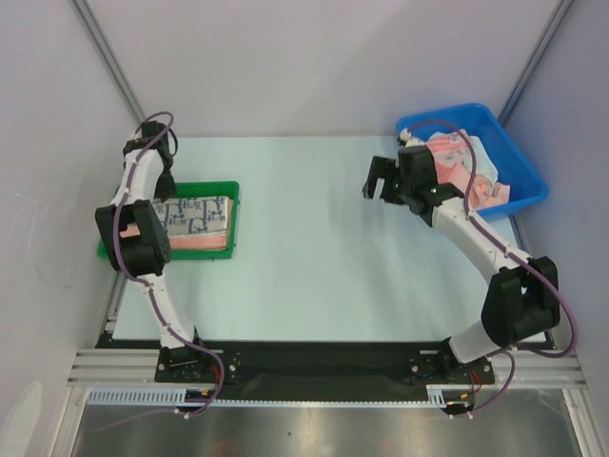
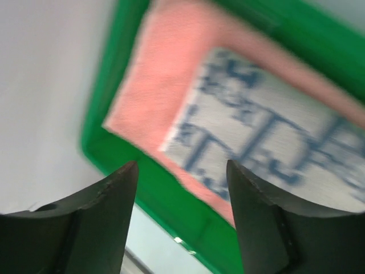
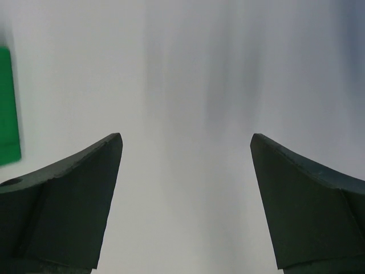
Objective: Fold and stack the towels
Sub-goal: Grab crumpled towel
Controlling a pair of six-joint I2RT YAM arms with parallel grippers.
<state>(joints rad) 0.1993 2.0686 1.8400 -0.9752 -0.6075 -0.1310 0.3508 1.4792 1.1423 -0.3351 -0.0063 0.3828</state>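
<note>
Broadly, the blue bin holds loose pink and white towels, while the green tray carries a folded patterned towel atop a pink towel. The left gripper over the tray and the right gripper beside the bin both gape wide, seemingly empty despite blur. Fetching another seems the step in hand, so the right arm must reach into the bin.
</note>
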